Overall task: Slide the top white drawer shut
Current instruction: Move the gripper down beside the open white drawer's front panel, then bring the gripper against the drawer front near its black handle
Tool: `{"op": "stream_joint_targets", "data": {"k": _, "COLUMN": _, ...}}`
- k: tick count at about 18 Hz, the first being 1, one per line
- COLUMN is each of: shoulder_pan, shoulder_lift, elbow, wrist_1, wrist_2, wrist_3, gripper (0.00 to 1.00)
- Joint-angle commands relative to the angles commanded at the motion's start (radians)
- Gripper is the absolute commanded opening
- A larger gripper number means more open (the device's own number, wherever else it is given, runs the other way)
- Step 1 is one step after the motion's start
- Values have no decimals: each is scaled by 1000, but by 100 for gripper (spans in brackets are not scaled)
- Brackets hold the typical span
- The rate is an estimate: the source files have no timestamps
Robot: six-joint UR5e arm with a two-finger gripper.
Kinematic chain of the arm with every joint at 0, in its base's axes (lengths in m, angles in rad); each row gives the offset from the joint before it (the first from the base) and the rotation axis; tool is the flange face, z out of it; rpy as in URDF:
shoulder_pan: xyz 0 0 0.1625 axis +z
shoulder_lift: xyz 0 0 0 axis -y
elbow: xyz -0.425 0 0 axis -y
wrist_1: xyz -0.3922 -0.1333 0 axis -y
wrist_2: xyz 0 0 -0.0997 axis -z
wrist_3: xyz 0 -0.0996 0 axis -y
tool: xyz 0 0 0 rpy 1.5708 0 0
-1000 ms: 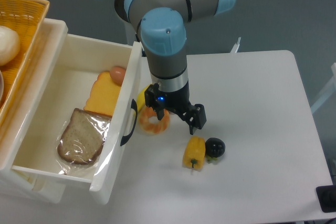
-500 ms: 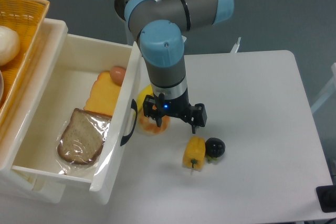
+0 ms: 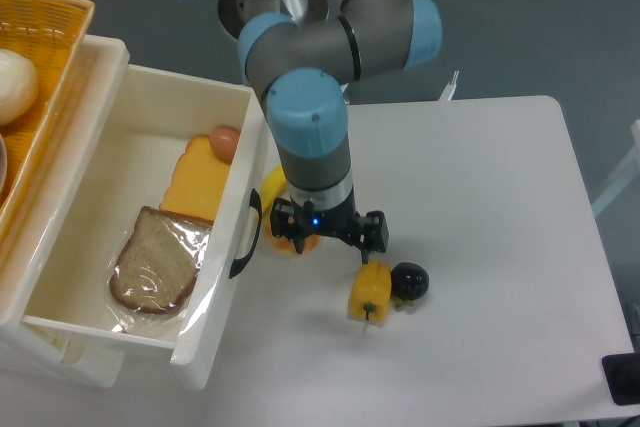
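Drawer: the top white drawer (image 3: pixel 130 237) is pulled well out at the left of the counter (image 3: pixel 500 247), its front panel angled toward the arm, black handle (image 3: pixel 247 234) facing the pincer.
Progress: nothing closed yet by my reading; the whole slide back is left to do.
Pincer: the pincer (image 3: pixel 330 235) hangs just beside the drawer front, fingers spread wide and gripping nothing, high over an orange ring-shaped toy (image 3: pixel 290 241).
Touching: cannot tell whether the near finger meets the front panel.
Count, drawer: one bread slice in clear wrap (image 3: pixel 155 262), one yellow cheese-like slab (image 3: pixel 198 182), one brownish egg-shaped piece (image 3: pixel 227 142).
Count, counter: one yellow bell pepper (image 3: pixel 369 290), one dark round fruit (image 3: pixel 409 280) touching it, one yellow item (image 3: pixel 273 187) partly hidden behind the arm.
Count, other: one wicker basket (image 3: pixel 40 77) at the upper left.
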Motion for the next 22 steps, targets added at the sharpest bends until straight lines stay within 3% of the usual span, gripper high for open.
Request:
{"op": "stream_joint_targets", "data": {"k": 7, "shoulder_pan": 41, "shoulder_lift": -8, "elbow": -12, "wrist_1": -15, "wrist_2": -196, "wrist_3": -20, "gripper": 100}}
{"op": "stream_joint_targets", "data": {"k": 9, "shoulder_pan": 49, "shoulder_lift": -17, "elbow": -14, "wrist_1": -43, "wrist_2": -244, "wrist_3": -20, "gripper": 100}}
{"op": "stream_joint_targets", "data": {"k": 15, "shoulder_pan": 60, "shoulder_lift": -22, "elbow": -40, "wrist_1": -83, "wrist_2": -299, "wrist_3": -18, "gripper": 100}}
{"op": "stream_joint_targets", "data": {"k": 22, "shoulder_pan": 54, "shoulder_lift": -11, "elbow": -54, "wrist_1": -89, "wrist_2": -301, "wrist_3": -20, "gripper": 100}}
